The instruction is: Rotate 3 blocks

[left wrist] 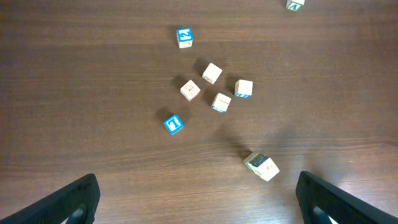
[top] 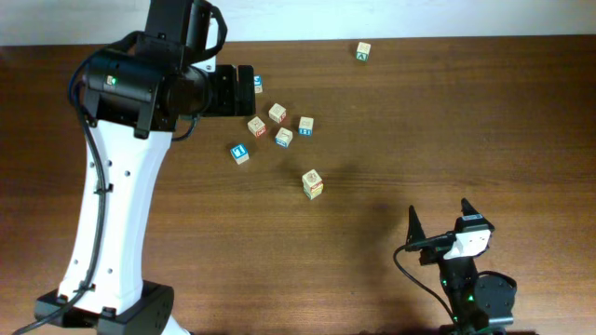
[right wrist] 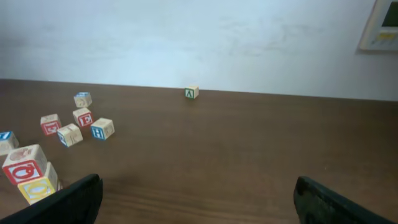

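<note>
Hovering above the scattered blocks (left wrist: 212,73), left gripper (left wrist: 196,180) spread wide, empty | right gripper (top: 441,216) also agape, well apart at the table (top: 372,288) front | green-marked block (top: 363,50) alone at far edge | likely step: approach, nothing grasped; next: lower, pinch one block, turn.

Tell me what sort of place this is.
Probably an indoor robot test bench: white robot arm on a dark brown wooden table, small wooden alphabet cubes scattered on it, plain white wall behind.
</note>
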Motion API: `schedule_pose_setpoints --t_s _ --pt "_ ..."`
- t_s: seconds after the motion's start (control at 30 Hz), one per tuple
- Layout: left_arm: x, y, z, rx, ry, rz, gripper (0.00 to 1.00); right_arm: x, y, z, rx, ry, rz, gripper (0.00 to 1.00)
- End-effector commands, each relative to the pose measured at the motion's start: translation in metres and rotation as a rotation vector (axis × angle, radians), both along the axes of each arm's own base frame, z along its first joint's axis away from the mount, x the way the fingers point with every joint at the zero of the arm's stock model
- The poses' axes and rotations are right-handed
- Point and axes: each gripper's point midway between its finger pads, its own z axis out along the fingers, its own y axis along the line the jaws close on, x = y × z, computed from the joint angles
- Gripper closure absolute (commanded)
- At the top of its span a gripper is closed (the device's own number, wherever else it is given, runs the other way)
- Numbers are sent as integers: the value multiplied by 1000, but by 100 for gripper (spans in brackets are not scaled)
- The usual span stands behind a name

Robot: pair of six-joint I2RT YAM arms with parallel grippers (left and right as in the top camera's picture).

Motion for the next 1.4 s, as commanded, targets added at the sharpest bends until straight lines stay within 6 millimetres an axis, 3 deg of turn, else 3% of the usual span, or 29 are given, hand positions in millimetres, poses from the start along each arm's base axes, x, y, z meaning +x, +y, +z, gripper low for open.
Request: schedule_pose_setpoints --t_s 0.0,0.23,0.33,0.43,0.5,0.57,0.73,0.9,1.1,1.27,1.37 --pt "0 2 2 13 -8 -6 1 0 0 -4 -6 0 1 2" --pt "0 2 2 13 -8 -6 1 0 0 -4 -6 0 1 2" --pt "-1 21 -5 118 8 34 1 0 0 -4 -6 0 1 2" --pt "15 23 19 130 -197 10 1 0 0 -4 -6 0 1 2" --pt "12 23 23 145 -350 -50 1 0 0 -4 -6 0 1 2" --pt "2 32 9 126 -445 -72 1 0 0 -4 -6 0 1 2" --pt "-67 90 -68 95 -610 35 1 0 0 -4 -6 0 1 2" --pt "-122 102 -104 201 -763 19 1 0 0 -4 -6 0 1 2" --pt "-138 121 -158 265 -861 98 1 0 0 -4 -6 0 1 2" --pt "-136 126 -182 288 -909 117 1 0 0 -4 -6 0 1 2" --pt "-136 125 -182 308 -906 97 1 0 0 -4 -6 0 1 2"
